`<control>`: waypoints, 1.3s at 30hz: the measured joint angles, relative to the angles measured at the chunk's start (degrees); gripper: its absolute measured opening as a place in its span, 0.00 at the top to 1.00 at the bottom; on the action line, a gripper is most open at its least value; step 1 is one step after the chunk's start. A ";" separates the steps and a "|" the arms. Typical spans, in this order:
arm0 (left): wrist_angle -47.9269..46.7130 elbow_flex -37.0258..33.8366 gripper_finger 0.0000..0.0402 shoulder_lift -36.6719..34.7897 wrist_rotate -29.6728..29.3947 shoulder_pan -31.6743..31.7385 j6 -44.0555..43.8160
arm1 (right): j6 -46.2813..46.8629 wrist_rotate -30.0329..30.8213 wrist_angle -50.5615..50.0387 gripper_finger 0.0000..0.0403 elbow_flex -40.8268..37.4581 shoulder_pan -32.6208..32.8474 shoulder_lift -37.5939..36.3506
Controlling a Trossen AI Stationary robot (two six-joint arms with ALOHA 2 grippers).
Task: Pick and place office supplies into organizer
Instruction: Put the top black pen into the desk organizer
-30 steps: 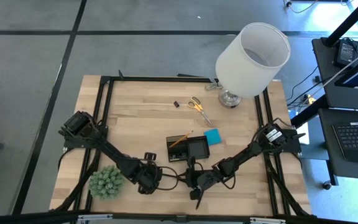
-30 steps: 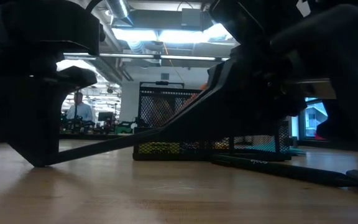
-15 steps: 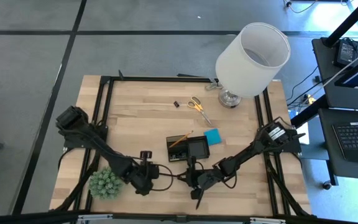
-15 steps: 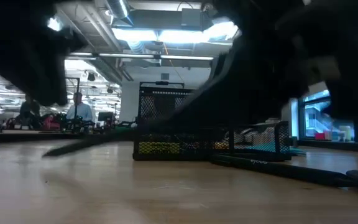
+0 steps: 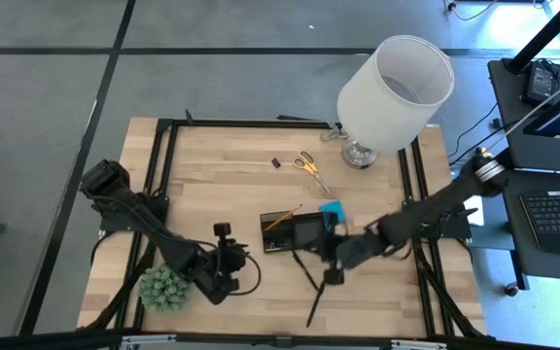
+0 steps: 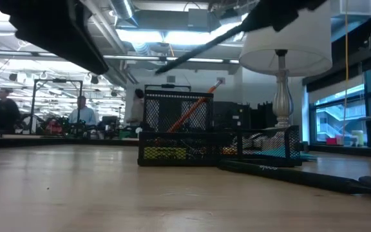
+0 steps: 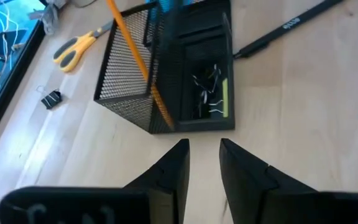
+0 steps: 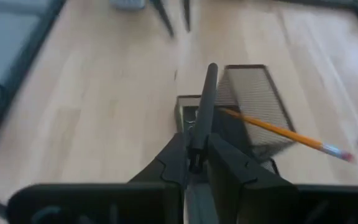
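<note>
The organizer is a low black wire-mesh tray standing near the centre of the desk. One taller mesh bin holds an orange pencil leaning slantwise out of its top. A lower open compartment beside that bin holds small clips and a yellow-green strip.

The right gripper is raised above the desk, just at 4 o'clock of the organizer in the high view. Its jaws are clamped on a black pen. In the right wrist view the pen runs out from between the jaws, its far end over the organizer's compartments. In the low view the same pen shows as a dark slanted bar high above the mesh tray, clear of it.

The left gripper sits at 8 o'clock of the organizer, near it, beside the green plant ball. Its jaws stand slightly apart and hold nothing; the organizer's near edge lies straight ahead of them, not touching.

A second black pen lies flat on the desk at 6 o'clock of the organizer, and another lies just beside the tray in the left wrist view.

The yellow-handled scissors and a black clip lie at 12 o'clock of the organizer, well apart from both grippers. The blue pad shows at the organizer's 2 o'clock corner. The white lamp stands at the desk's far right.
</note>
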 joint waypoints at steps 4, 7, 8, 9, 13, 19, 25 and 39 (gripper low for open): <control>0.29 0.00 0.79 0.00 -0.04 0.99 -0.01 | 5.40 -10.69 -2.97 0.88 0.01 -5.41 -7.23; 0.68 0.00 0.79 0.00 -0.83 1.70 -1.22 | 7.63 -18.19 -4.93 0.88 0.04 -10.45 -9.71; 0.92 0.00 0.80 0.00 -1.05 1.99 -1.53 | 7.71 -20.53 -5.26 0.88 0.04 -12.16 -9.92; 1.13 0.00 0.80 0.00 -0.93 2.37 -1.77 | 7.74 -22.62 -5.63 0.88 0.04 -13.86 -9.95; 1.61 0.00 0.80 0.00 -0.71 3.40 -1.90 | 7.63 -29.79 -7.57 0.88 0.04 -19.56 -8.75; 1.63 0.00 0.81 0.00 -0.66 4.53 -1.90 | 6.46 -33.43 -7.64 0.88 0.00 -24.67 -6.56; 1.58 0.00 0.81 -0.01 -0.64 4.94 -1.07 | 4.10 -37.89 -7.75 0.88 0.00 -28.02 -5.06; 1.42 0.00 0.81 -0.02 -0.43 4.94 -0.42 | -16.39 -37.99 -6.99 0.88 0.00 -29.23 -2.91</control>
